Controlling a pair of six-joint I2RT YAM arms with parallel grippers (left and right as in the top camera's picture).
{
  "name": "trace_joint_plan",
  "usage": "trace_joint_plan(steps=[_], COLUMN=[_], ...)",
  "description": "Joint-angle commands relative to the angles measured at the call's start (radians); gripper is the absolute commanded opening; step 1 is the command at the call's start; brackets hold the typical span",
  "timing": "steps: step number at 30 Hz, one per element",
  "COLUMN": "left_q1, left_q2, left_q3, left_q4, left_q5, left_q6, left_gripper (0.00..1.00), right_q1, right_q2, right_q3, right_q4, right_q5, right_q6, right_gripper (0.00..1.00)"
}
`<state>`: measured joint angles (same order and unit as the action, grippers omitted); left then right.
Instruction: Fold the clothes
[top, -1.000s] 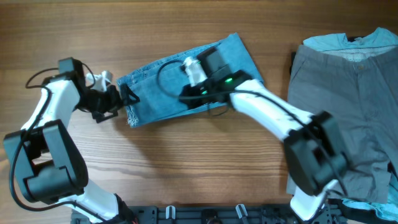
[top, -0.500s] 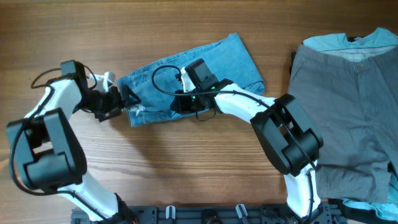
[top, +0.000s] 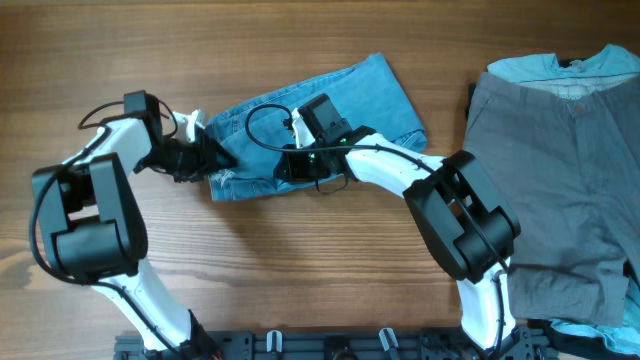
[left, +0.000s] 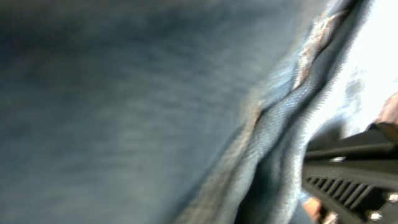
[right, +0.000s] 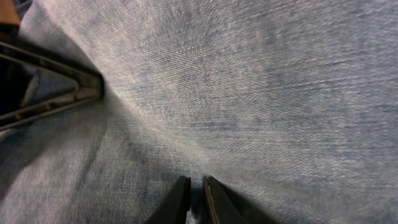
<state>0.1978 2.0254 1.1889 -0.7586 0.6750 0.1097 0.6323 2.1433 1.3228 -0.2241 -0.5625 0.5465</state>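
Observation:
The light blue jeans (top: 370, 95) lie folded into a short slanted bundle in the middle of the table. My left gripper (top: 222, 161) is at the bundle's left edge, its fingers closing over the frayed hem. Blurred denim (left: 124, 93) and a seam fill the left wrist view, and a black gripper finger shows at the lower right. My right gripper (top: 288, 168) presses down on the lower middle of the bundle. In the right wrist view its tips (right: 196, 183) stand almost together, pinching a little denim (right: 249, 74). A black finger (right: 56, 93) of the left gripper shows at that view's left.
Grey trousers (top: 560, 170) lie spread at the right over a pale blue-green shirt (top: 560, 65). Bare wooden table (top: 300, 260) runs along the front. A black rail (top: 330, 345) lines the near edge.
My left gripper has moved right onto the jeans' left edge and is closing. My right gripper came down onto the bundle a second ago and has since hardly moved.

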Motion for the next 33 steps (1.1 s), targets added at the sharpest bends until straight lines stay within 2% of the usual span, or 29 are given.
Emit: trace_joint_plan(steps=[1,5,9,12,15,17,22,27,29,30,33], left_q1=[0.056,0.170,0.265,0.269,0.229,0.169,0.036,0.011,0.024,0.028,0.016], left_q2=[0.087,0.050,-0.015,-0.053,-0.063,-0.063,-0.056,-0.056,-0.056,-0.056,-0.056], left_q3=[-0.028,0.121,0.377,0.599,0.772,0.866,0.879,0.880,0.880,0.879,0.864], left_q4=[-0.098,-0.325,-0.592,-0.760,-0.850,-0.873,-0.780,-0.819,-0.853,-0.863,-0.869], left_q5=[-0.134,-0.150,-0.209,-0.283,-0.334,-0.373,-0.384,-0.451,-0.460,-0.460,-0.456], left_q6=[0.006,0.007,0.007,0.007,0.011,0.010,-0.047,-0.066,-0.066,-0.066,-0.070], left_gripper=[0.04,0.04,0.04,0.04,0.04,0.04,0.04,0.04,0.04,0.04,0.04], right_q1=[-0.005,-0.014,-0.045,-0.083,-0.116,-0.130,-0.142,-0.142,-0.141,-0.135,-0.130], right_q2=[0.048,-0.061,-0.276,-0.420,-0.479,-0.479,-0.465,-0.463,-0.454,-0.434,-0.369], right_q3=[-0.018,-0.018,-0.018,-0.018,-0.018,-0.018,-0.018,-0.018,-0.018,-0.018,-0.018], right_q4=[-0.030,-0.063,-0.175,-0.215,-0.218,-0.222,-0.241,-0.233,-0.183,-0.123,-0.014], right_q5=[0.025,0.018,0.179,0.258,0.271,0.274,0.309,0.338,0.322,0.307,0.307], right_q6=[0.003,-0.064,-0.144,-0.185,-0.183,-0.183,-0.206,-0.213,-0.245,-0.269,-0.280], right_gripper=[0.13,0.13,0.13,0.14,0.14,0.14,0.14,0.14,0.12,0.07,0.06])
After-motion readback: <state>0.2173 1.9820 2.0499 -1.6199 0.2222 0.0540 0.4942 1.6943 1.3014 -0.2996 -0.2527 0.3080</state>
